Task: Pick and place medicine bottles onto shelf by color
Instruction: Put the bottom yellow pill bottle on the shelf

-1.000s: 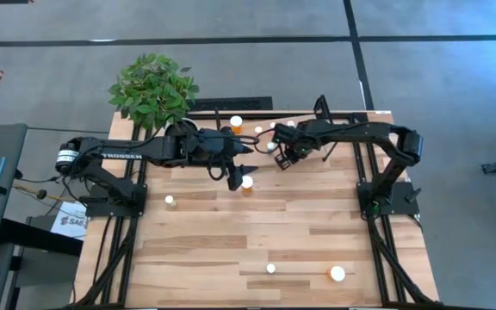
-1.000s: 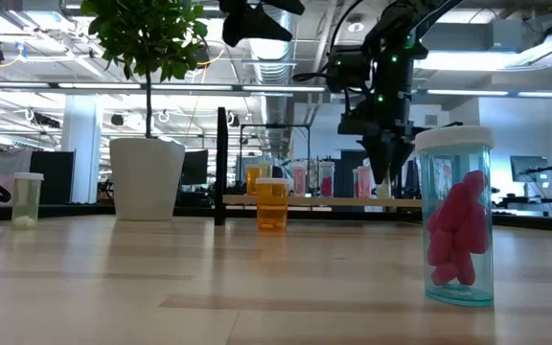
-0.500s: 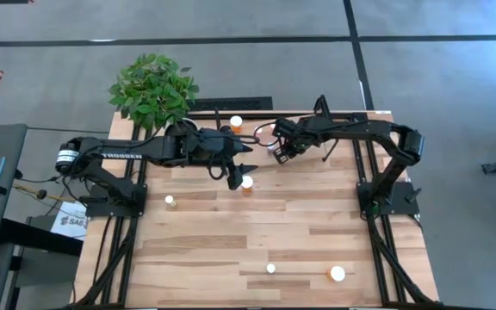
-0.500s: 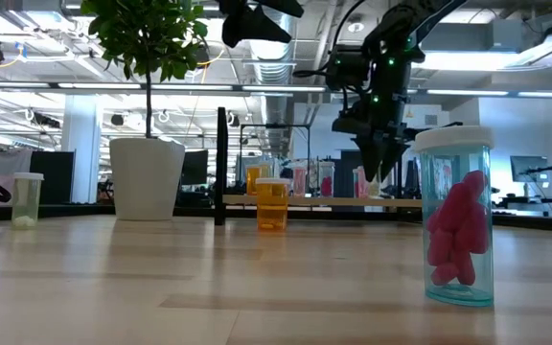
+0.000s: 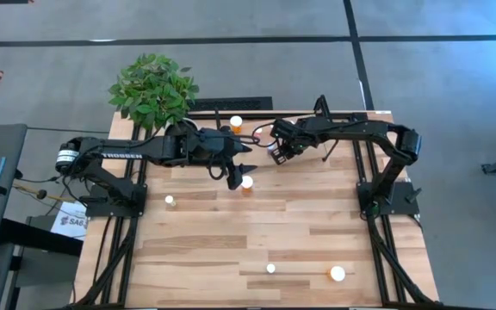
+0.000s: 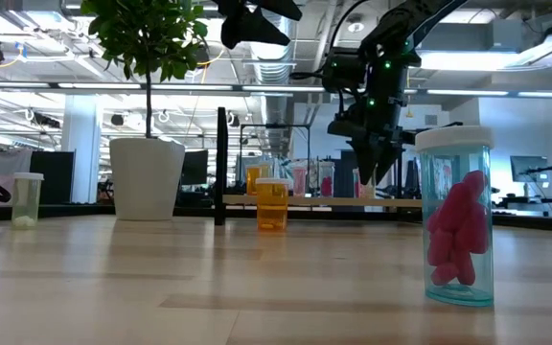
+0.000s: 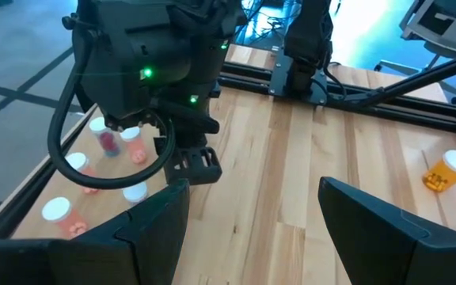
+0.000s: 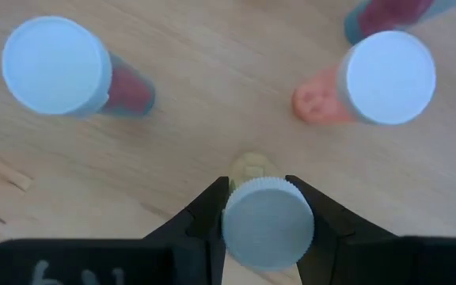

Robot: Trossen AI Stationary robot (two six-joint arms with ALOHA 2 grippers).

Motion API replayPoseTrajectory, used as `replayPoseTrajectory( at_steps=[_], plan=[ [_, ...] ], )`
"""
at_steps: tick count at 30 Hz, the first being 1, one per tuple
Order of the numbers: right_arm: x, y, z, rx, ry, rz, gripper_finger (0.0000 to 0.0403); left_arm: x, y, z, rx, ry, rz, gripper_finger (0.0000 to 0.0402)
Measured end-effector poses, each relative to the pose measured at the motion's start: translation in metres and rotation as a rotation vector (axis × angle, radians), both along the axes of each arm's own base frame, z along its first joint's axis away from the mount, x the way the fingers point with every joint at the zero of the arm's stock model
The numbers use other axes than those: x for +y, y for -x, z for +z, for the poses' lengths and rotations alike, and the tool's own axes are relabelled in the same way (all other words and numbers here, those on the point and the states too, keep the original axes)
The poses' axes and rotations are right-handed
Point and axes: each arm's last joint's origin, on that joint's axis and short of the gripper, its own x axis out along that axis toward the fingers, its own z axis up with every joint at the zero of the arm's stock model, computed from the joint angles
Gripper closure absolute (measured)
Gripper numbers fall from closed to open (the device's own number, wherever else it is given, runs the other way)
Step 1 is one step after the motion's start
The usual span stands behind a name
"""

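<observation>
My right gripper [image 5: 275, 153] hangs over the shelf [image 6: 314, 201] at the table's far side, fingers pointing steeply down, shut on a small pale medicine bottle with a white cap [image 8: 267, 223]. Around it on the shelf stand a red bottle [image 8: 54, 65] and a pink one [image 8: 386, 75]; an orange one [image 5: 236, 122] stands farther left. My left gripper [image 7: 244, 229] is open, raised above the table near an orange bottle [image 5: 246, 182] that stands on the tabletop. My right gripper pinches the pale bottle at its white cap [image 8: 267, 223], one finger [image 8: 204, 218] on each side. The fingers come from above, slanting down. The bottle hangs upright below them, its pale body [image 8: 252, 168] just showing. Whether its base touches the shelf, I cannot tell.
A potted plant [image 5: 153, 86] stands at the far left corner. A pale bottle [image 5: 170, 200] stands on the left of the tabletop. Near the front edge stand a big orange bottle [image 6: 458, 230] and a small pink-filled one [image 5: 270, 268].
My right gripper has drifted a little toward the table's left along the shelf, still shut on the pale bottle.
</observation>
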Motion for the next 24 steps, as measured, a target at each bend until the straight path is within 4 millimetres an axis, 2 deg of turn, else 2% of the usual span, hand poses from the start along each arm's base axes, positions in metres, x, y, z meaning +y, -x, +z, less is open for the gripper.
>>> replayPoseTrajectory(
  at_steps=[9, 16, 24],
  plan=[
    [0.000, 0.000, 0.000, -0.003, 0.000, 0.004, 0.0249, 0.000, 0.000, 0.000, -0.002, 0.000, 0.002, 0.0135],
    [0.000, -0.001, 0.000, -0.013, -0.025, 0.015, 0.0213, 0.000, 0.000, 0.000, -0.002, -0.001, 0.003, 0.0135],
    [0.003, -0.006, 0.020, -0.011, -0.047, 0.050, 0.0173, 0.000, 0.000, 0.000, -0.002, 0.000, 0.003, 0.0135]
  ],
)
